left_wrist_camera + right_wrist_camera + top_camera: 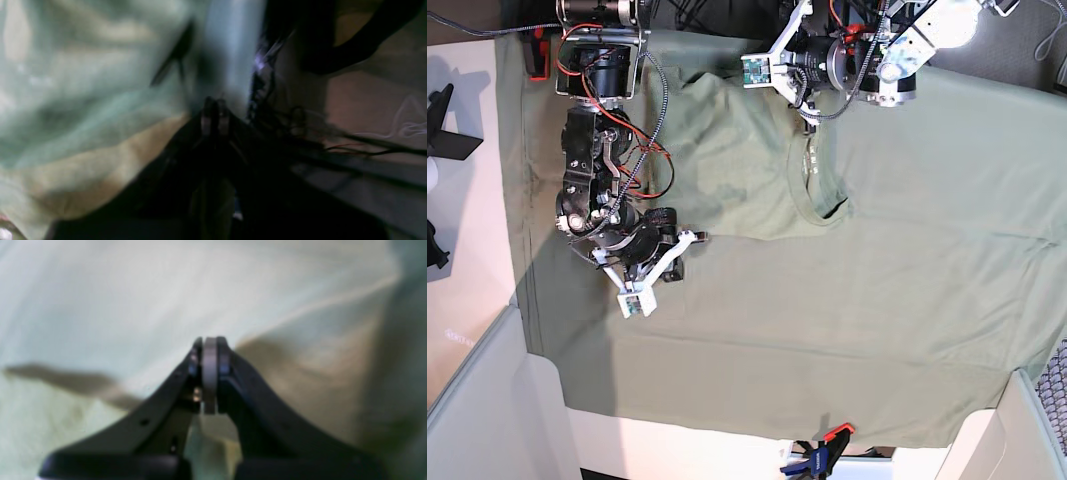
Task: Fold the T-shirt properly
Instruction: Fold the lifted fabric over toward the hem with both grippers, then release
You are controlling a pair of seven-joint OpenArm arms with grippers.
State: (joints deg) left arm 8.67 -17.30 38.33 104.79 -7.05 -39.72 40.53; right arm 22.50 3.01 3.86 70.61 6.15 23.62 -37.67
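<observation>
The pale green T-shirt [727, 160] lies on the upper middle of the table, its ribbed neck [822, 208] pointing toward the centre. My right gripper [699, 237] is at the shirt's lower edge. In the right wrist view its jaws [210, 340] are shut, and a fold of shirt cloth [300, 313] rises from the tips. My left gripper [808, 122] is above the neck end of the shirt. The left wrist view is blurred; there the gripper [215, 101] looks shut, with shirt cloth [83, 83] to its left.
A larger green sheet [907, 330] covers the table under the shirt. An orange and blue clamp [822, 452] holds its front edge. Pale walls stand at the bottom left [477, 400] and bottom right [1027, 430]. Loose cables [333, 146] lie off the table.
</observation>
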